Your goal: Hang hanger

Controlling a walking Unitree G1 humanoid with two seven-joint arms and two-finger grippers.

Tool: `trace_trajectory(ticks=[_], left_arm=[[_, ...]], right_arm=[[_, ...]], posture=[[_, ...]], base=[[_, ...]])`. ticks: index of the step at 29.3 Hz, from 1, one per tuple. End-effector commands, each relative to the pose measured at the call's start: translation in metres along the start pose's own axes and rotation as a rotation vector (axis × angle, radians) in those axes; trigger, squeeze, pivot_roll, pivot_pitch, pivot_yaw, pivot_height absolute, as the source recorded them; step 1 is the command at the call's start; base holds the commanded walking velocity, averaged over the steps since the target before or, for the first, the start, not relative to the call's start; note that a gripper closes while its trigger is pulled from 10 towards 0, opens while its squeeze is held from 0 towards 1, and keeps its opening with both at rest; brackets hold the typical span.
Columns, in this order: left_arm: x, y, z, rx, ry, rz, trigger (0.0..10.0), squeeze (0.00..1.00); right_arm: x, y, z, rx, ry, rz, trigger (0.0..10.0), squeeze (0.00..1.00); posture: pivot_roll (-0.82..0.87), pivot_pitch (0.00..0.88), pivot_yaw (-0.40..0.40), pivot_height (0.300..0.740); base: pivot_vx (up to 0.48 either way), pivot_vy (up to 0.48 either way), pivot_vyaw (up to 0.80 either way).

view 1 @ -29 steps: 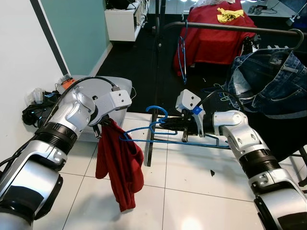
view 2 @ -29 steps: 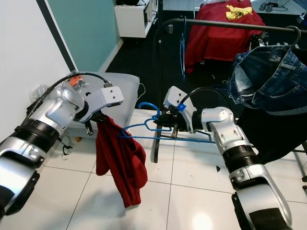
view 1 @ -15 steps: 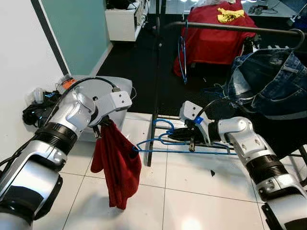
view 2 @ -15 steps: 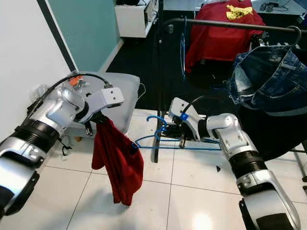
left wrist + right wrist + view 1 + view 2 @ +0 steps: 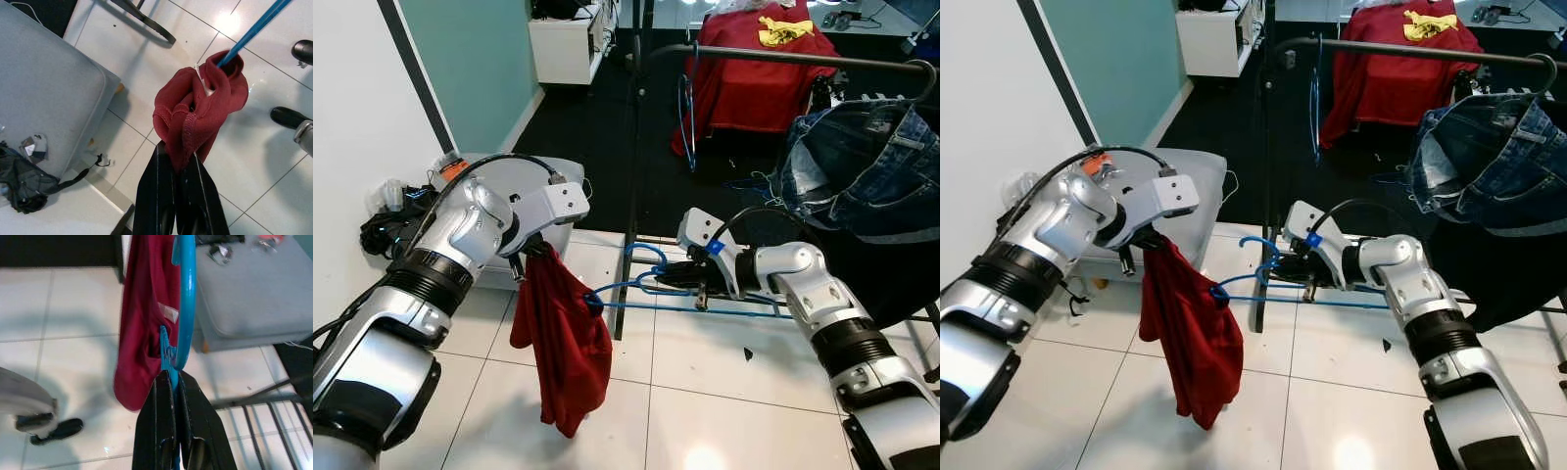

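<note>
Blue hanger (image 5: pixel 690 294) low over white tiles, near side of dark rack pole (image 5: pixel 631 176) | right gripper (image 5: pixel 668 277) clamped at hook neck | left gripper (image 5: pixel 530 251) pinching red garment (image 5: pixel 560 338), limp knit, one shoulder threaded | thin wire: light, springy, slippery; best held at neck.

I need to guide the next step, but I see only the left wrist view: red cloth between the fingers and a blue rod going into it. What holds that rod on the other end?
Observer: The right gripper is shut on the blue hanger, near its hook.
Operator: Is a rail nearby?
Observer: Yes, a dark rail stands beyond, with jeans hanging on it.
Operator: Does the cloth touch the floor?
Observer: No, the red garment dangles from the left gripper, above the tiles.
</note>
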State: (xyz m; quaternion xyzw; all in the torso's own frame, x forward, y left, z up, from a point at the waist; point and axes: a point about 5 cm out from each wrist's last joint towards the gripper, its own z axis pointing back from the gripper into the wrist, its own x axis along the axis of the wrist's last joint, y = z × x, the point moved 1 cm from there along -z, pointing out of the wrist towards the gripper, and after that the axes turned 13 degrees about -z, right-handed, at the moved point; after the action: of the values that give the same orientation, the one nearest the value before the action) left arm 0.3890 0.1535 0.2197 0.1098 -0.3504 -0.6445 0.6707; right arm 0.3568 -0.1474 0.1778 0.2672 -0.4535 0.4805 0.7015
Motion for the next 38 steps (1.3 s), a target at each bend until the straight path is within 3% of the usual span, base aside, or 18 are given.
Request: trace_trajectory(ticks=[1,8,18,26,38], left_arm=[[-0.002,-0.003,0.000,-0.006,0.003,0.002,10.0,0.00],[-0.002,-0.002,0.000,-0.002,0.011,-0.001,10.0,0.00],[0.001,-0.003,0.004,-0.014,0.002,-0.014,10.0,0.00],[0.003,-0.002,0.005,-0.015,-0.006,-0.017,10.0,0.00],[0.016,-0.013,0.002,-0.045,-0.044,-0.035,10.0,0.00]], right_arm=[[0.001,0.005,0.000,0.045,-0.025,-0.020,10.0,0.00],[0.002,0.006,0.003,0.066,-0.015,-0.020,10.0,0.00],[-0.006,-0.001,0.002,-0.009,0.054,0.023,10.0,0.00],[-0.004,-0.003,0.003,-0.016,0.040,0.014,10.0,0.00],[0.002,0.004,-0.013,0.020,-0.006,-0.005,10.0,0.00]], posture=[[0.00,0.137,0.026,0.740],[0.00,0.138,0.027,0.740],[0.00,0.141,0.024,0.740],[0.00,0.143,0.025,0.740],[-0.01,0.145,0.025,0.740]], base=[[0.000,0.000,0.00],[0.000,0.000,0.00],[0.000,0.000,0.00],[0.000,0.000,0.00],[0.000,0.000,0.00]])
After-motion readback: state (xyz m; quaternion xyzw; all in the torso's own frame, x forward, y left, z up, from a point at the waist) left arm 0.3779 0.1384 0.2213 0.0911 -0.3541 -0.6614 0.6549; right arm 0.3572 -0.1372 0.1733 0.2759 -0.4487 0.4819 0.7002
